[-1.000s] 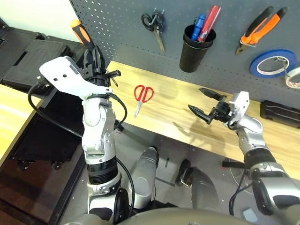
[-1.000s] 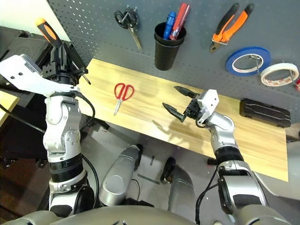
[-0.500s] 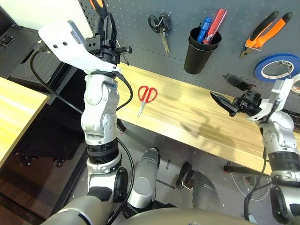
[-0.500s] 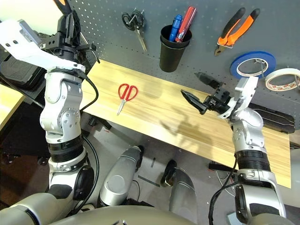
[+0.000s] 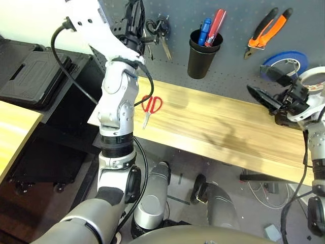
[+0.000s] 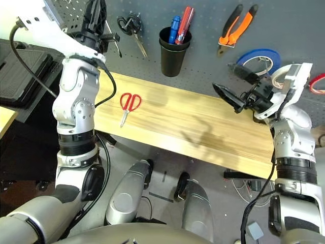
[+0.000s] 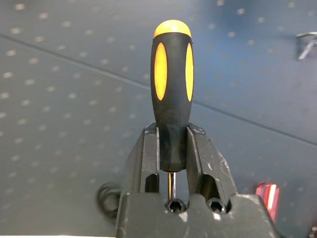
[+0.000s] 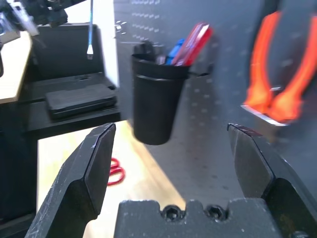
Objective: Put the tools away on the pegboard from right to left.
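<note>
My left gripper is shut on the slim screwdriver, clamping the lower end of its black-and-orange handle. It is held high against the upper left of the dark pegboard, beside the black-handled scissors. The red-handled scissors lie on the wooden table below it. The orange-and-black pliers hang on the pegboard at the upper right. My right gripper stands open and empty at the right, just in front of the whitish tape roll.
A black cup holding blue and red handled tools hangs mid-board. A blue tape roll hangs left of the whitish one. Black cases sit on the dark stand to the table's left.
The left arm has lifted the screwdriver higher and closer to the pegboard, near the black scissors. The open right gripper has risen and swung right toward the tape rolls. The camera has shifted.
</note>
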`<action>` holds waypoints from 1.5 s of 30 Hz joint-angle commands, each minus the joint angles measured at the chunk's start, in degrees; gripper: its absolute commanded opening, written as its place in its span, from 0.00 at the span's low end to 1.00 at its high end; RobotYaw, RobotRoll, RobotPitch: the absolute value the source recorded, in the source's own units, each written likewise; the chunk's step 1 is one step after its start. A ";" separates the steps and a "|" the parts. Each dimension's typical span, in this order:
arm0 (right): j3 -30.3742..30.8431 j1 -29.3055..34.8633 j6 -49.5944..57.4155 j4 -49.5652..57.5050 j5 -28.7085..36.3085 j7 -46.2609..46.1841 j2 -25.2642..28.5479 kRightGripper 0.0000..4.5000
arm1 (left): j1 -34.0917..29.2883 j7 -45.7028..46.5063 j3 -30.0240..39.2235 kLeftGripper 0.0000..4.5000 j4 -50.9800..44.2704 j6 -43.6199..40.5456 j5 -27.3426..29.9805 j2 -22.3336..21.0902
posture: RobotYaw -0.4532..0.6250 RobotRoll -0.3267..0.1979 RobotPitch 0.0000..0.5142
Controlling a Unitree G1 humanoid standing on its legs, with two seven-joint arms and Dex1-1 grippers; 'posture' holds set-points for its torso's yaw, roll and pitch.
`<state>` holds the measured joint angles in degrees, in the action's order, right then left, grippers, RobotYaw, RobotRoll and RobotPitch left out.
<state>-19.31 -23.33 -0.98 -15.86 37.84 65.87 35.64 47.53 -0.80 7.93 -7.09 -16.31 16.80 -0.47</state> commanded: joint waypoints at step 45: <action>-0.26 1.47 -2.17 5.94 -1.92 -7.02 -5.27 1.00 | 10.97 -5.16 -6.56 0.37 30.95 21.66 -10.33 2.43 | 0.54 0.62 0.33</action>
<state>-19.47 -22.19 -2.41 -10.63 36.31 58.87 30.58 59.48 -5.34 2.54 23.52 4.34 7.62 1.92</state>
